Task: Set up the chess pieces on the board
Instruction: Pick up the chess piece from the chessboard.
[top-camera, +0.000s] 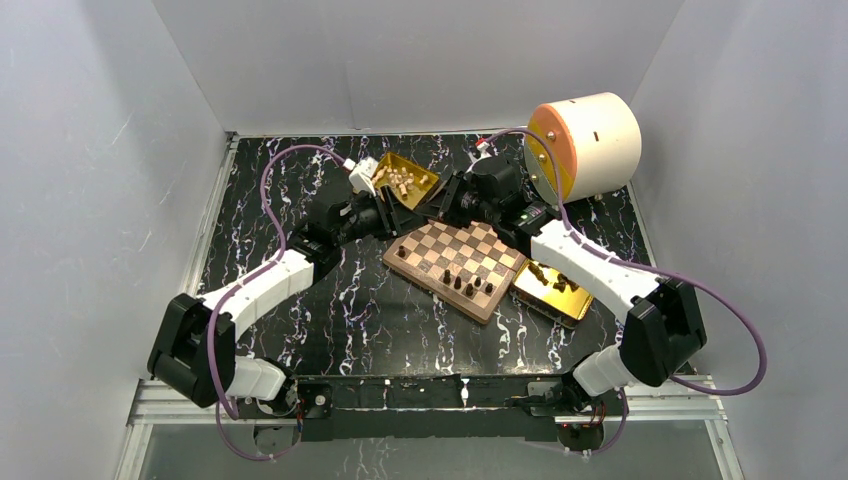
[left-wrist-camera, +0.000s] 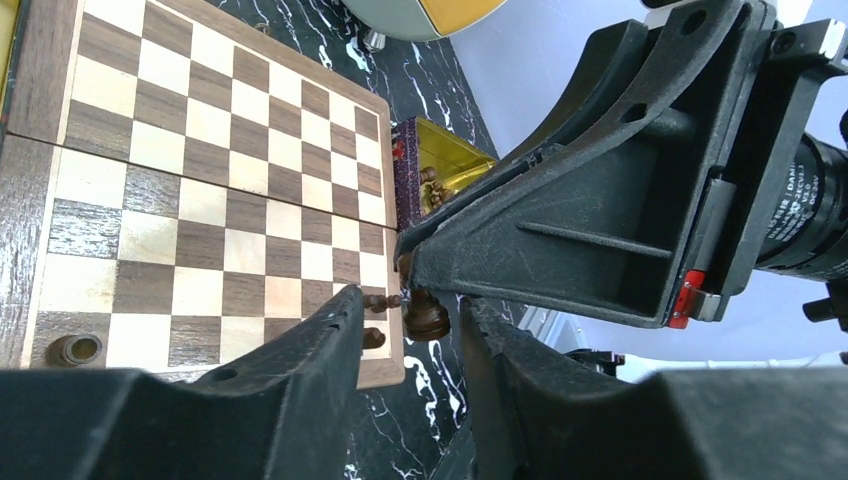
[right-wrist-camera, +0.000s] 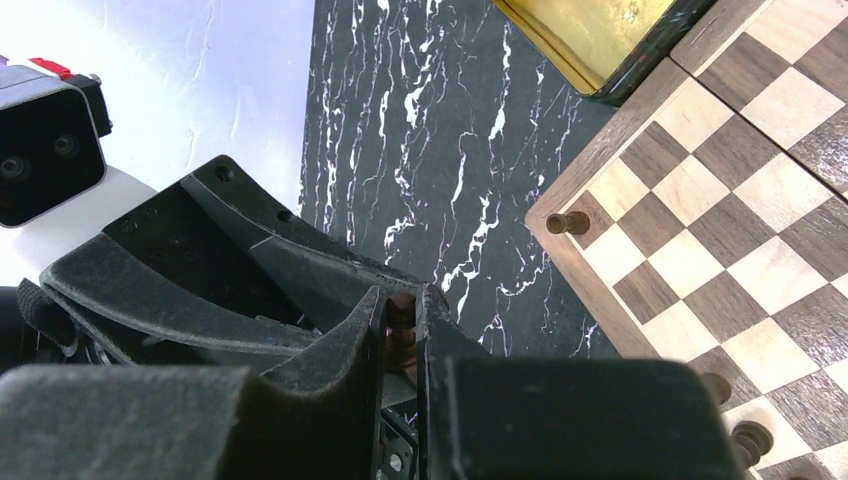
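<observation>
Inside the parted left hand (left-wrist-camera: 410, 308), the right hand (right-wrist-camera: 403, 300) clamped a dark piece (left-wrist-camera: 427, 320); the left needed a square grip before release.

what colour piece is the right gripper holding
Dark brown. The piece shows best in the left wrist view.
</observation>
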